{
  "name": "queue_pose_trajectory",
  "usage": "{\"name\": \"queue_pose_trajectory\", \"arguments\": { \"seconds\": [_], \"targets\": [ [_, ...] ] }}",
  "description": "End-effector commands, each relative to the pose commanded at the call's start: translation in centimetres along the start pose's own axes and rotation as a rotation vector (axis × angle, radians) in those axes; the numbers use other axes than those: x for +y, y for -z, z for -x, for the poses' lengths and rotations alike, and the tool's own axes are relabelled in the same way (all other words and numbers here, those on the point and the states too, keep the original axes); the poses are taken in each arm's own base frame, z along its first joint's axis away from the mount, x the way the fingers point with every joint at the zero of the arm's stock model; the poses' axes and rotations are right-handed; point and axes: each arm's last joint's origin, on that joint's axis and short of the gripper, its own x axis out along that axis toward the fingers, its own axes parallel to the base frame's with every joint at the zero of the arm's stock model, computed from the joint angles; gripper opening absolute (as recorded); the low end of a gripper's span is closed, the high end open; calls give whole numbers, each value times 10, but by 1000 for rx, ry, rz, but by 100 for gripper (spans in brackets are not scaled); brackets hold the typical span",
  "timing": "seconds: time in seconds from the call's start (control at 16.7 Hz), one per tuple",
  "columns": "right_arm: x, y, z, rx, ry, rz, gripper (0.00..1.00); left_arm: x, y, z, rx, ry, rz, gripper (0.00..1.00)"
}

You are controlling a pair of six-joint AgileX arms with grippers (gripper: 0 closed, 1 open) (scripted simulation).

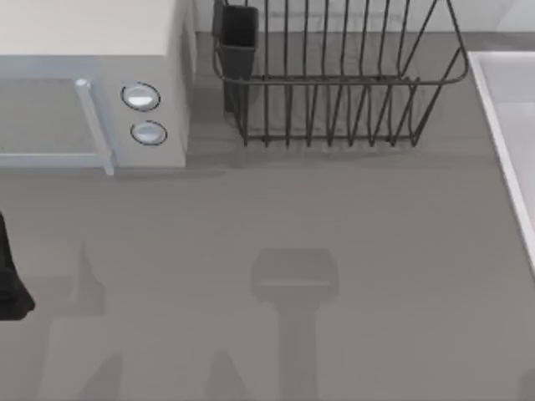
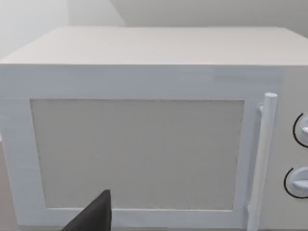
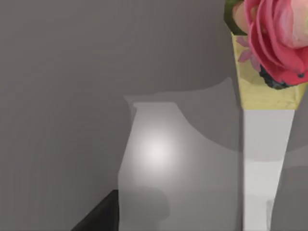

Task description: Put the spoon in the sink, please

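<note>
Left gripper (image 2: 91,216) faces microwave (image 2: 144,130), grip state unclear; top view adds sink (image 1: 510,125).

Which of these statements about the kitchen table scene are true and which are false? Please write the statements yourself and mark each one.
1. The microwave stands at the table's left side, with its two round knobs to the right of its door. True.
2. The dish rack is made of white plastic. False: it is dark wire.
3. The sink lies at the table's right edge. True.
4. The microwave door stands wide open. False: in the left wrist view the door is shut, with its handle upright beside it.
5. A spoon lies inside the dish rack. False: no spoon is seen among its wires.
</note>
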Motion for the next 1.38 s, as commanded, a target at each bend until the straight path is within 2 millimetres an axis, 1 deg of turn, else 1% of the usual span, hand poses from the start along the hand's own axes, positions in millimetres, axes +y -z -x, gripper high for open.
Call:
{"name": "queue_pose_trajectory", "arguments": {
  "seconds": [0.12,0.18,0.3,0.42,0.54,0.78,0.9,1.02,1.26,1.38],
  "targets": [
    [0,0,0,0,0,0,0,0,0,0,0,0,0,100],
    [-1,-3,22,-35,0,-1,0,0,0,0,0,0,0,100],
    [-2,-4,25,-37,1,-1,0,0,0,0,0,0,0,100],
    [-4,-8,38,-41,2,1,0,0,0,0,0,0,0,100],
    [-5,-10,57,-32,-2,3,0,0,0,0,0,0,0,100],
    [-3,-6,101,-11,-11,0,0,0,0,0,0,0,0,100],
    [-2,-4,117,-28,-3,-1,0,0,0,0,0,0,0,100],
    [-1,-3,122,-35,0,-1,0,0,0,0,0,0,0,100],
    [-1,-4,120,-32,-2,-1,0,0,0,0,0,0,0,100],
    [-3,-10,122,-22,-6,-1,0,0,0,0,0,0,0,100]
  ]
}}
